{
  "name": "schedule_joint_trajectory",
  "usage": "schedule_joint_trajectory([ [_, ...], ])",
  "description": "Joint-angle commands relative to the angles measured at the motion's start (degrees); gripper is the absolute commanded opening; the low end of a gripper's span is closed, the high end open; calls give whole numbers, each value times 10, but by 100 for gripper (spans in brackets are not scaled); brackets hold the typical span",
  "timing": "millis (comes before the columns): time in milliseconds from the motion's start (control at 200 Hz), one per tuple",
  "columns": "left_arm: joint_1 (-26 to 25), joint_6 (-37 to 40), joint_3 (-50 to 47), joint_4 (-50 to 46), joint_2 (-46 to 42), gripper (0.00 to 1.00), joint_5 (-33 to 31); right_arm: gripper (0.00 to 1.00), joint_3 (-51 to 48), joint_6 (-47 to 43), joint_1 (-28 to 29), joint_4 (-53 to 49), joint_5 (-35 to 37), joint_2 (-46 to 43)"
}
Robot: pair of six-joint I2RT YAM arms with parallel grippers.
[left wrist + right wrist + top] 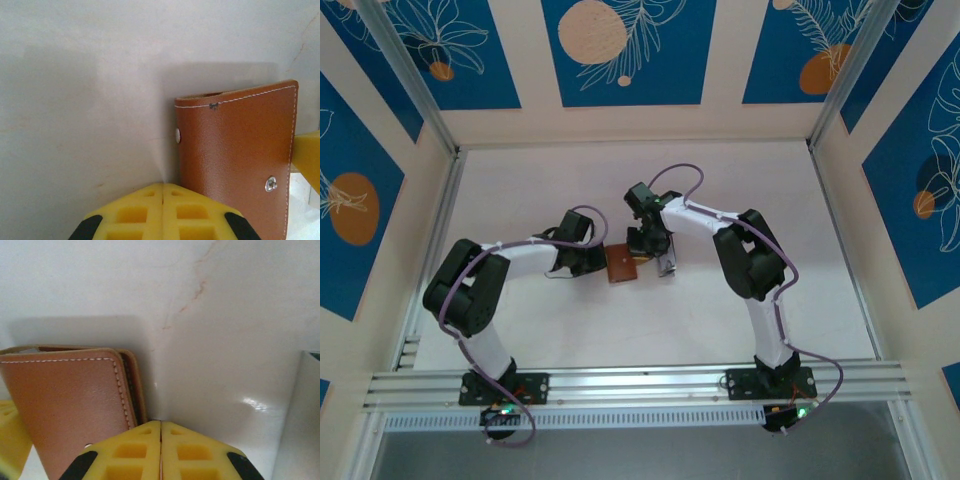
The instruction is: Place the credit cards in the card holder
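Sitting between left gripper and right gripper (both closed): card holder.

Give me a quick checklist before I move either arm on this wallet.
1. Wallet found: ok, the wallet lies between the two arms.
2. Wallet open for cards: not ok, it looks folded shut.
3. Left end effector free: ok, shut on nothing, beside the wallet.
4. Right end effector free: ok, shut on nothing.
5. Cards located: cannot tell; a grey piece lies right of the wallet.

Blue patterned walls, white table (aluminium-framed)
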Motion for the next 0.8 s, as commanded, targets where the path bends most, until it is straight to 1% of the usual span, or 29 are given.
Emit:
schedule_joint_trajectory([
  [0,-18,-6,-15,4,38,0,-3,7,12,1,2,2,-31,0],
  [90,-19,-4,-11,2,38,0,-4,5,6,3,1,9,-44,-1],
  [360,-27,-6,0,5,53,0,-3,5,2,1,7,5,-41,-23],
  [685,-29,-4,6,-2,47,0,-4,5,-17,8,2,39,-114,-64],
  [795,-29,-2,10,-8,46,0,-6,6,-18,9,2,42,-128,-70],
])
